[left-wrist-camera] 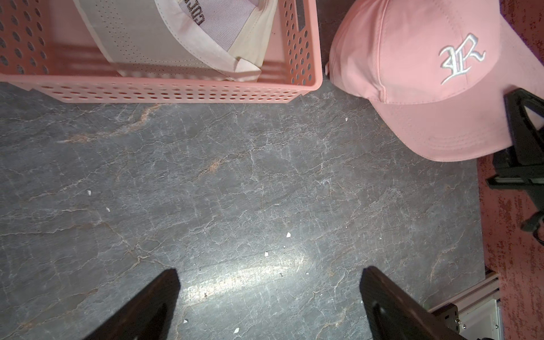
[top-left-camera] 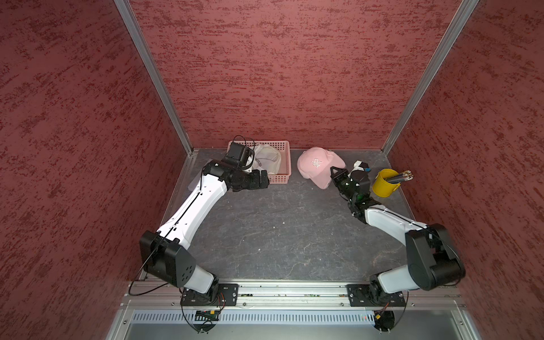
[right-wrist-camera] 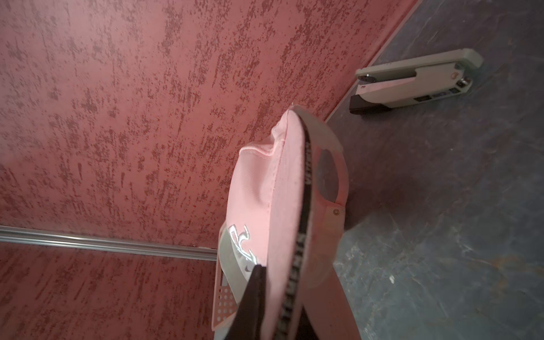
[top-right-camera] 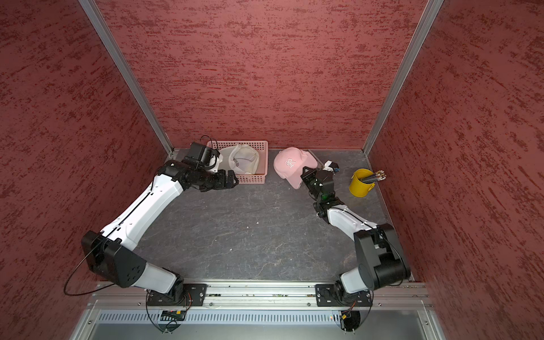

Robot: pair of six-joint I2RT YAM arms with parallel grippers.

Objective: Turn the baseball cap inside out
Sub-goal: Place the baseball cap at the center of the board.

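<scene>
The pink baseball cap [top-left-camera: 316, 164] [top-right-camera: 290, 164] with a white embroidered letter is at the back of the table, logo side up. My right gripper [top-left-camera: 335, 174] [top-right-camera: 306, 173] is shut on its edge at the right side, on the outer edge of the brim. In the right wrist view the cap [right-wrist-camera: 265, 191] is pinched between the dark fingers [right-wrist-camera: 253, 297], its black inner band showing. My left gripper [top-left-camera: 265, 180] [left-wrist-camera: 270, 270] hangs open over bare table in front of the basket, left of the cap [left-wrist-camera: 412, 73], holding nothing.
A pink perforated basket [top-left-camera: 281, 176] [left-wrist-camera: 176, 86] at the back holds a white cap [top-left-camera: 266, 160]. A yellow cup of pencils [top-left-camera: 384, 184] stands right of my right gripper. A small white stapler [top-left-camera: 360, 166] [right-wrist-camera: 412, 79] lies behind the cap on the table. Red walls enclose three sides.
</scene>
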